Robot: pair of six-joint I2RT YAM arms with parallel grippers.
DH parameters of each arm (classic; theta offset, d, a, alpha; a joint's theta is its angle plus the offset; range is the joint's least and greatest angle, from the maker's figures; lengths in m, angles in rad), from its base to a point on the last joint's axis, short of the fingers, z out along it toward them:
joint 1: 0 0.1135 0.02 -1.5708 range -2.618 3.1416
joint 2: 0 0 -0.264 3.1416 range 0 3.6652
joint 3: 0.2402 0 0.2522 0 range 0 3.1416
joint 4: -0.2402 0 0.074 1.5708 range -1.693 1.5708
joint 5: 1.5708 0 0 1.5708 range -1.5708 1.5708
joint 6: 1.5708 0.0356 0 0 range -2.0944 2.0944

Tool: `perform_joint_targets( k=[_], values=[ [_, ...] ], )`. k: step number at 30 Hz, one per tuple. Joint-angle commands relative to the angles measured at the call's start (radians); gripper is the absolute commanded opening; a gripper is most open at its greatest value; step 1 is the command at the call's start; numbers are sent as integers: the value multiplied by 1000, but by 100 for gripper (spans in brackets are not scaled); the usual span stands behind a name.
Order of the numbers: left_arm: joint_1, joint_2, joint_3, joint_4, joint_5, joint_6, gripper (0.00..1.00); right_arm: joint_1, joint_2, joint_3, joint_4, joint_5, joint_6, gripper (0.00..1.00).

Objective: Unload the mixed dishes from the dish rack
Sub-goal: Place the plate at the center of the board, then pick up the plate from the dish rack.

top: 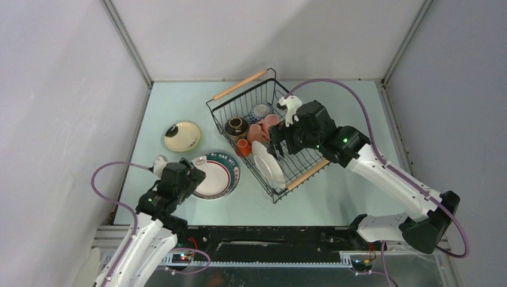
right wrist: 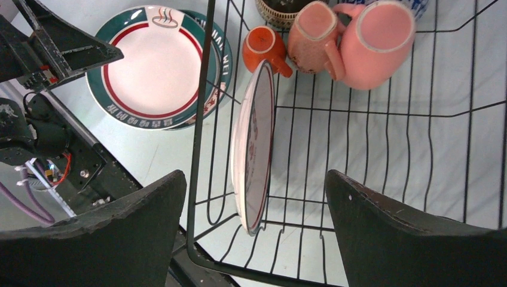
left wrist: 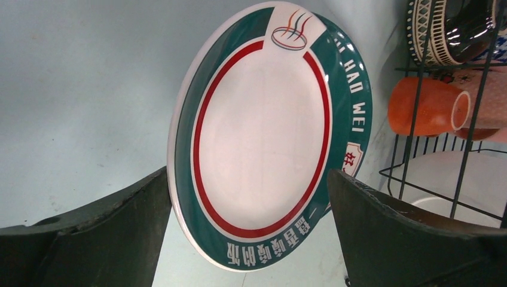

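The black wire dish rack (top: 299, 156) stands mid-table. It holds a white plate (top: 268, 164) upright on its edge, an orange cup (top: 243, 147), two pink mugs (top: 257, 133), a dark patterned cup (top: 236, 127) and a blue-patterned bowl (top: 261, 111). My right gripper (top: 277, 147) hovers open over the upright plate (right wrist: 254, 149), one finger on each side and apart from it. Two green-rimmed plates (top: 215, 174) lie overlapped on the table left of the rack. My left gripper (top: 190, 177) stands open above the left rim of the top green-rimmed plate (left wrist: 263, 131), gripping nothing.
A cream saucer (top: 182, 136) lies on the table beyond the left arm. The rack's wooden handles (top: 240, 84) stick out at its far and near ends. Enclosure walls close in the table on the left, right and back. The black base rail (top: 269, 236) runs along the near edge.
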Motion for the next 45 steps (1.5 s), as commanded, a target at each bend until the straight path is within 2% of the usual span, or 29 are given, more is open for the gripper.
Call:
perform_joint_targets(
  k=[1, 16, 23, 28, 33, 41, 45],
  values=[
    [0, 27, 41, 27, 30, 48, 100, -16, 19, 38, 0, -43, 57, 88],
    [0, 176, 60, 81, 139, 120, 99, -50, 130, 37, -9, -126, 138, 88],
    [-1, 138, 103, 52, 129, 157, 99, -53, 177, 37, 1, -151, 146, 87],
    [0, 112, 156, 33, 142, 200, 100, -62, 213, 37, 13, -197, 147, 79],
    [0, 62, 193, 66, 185, 248, 100, -73, 255, 37, 31, -268, 150, 66],
    [0, -11, 243, 110, 234, 297, 99, -93, 254, 38, 39, -361, 136, 23],
    [0, -15, 266, 117, 251, 309, 100, -98, 224, 38, 30, -377, 116, 9]
  ],
)
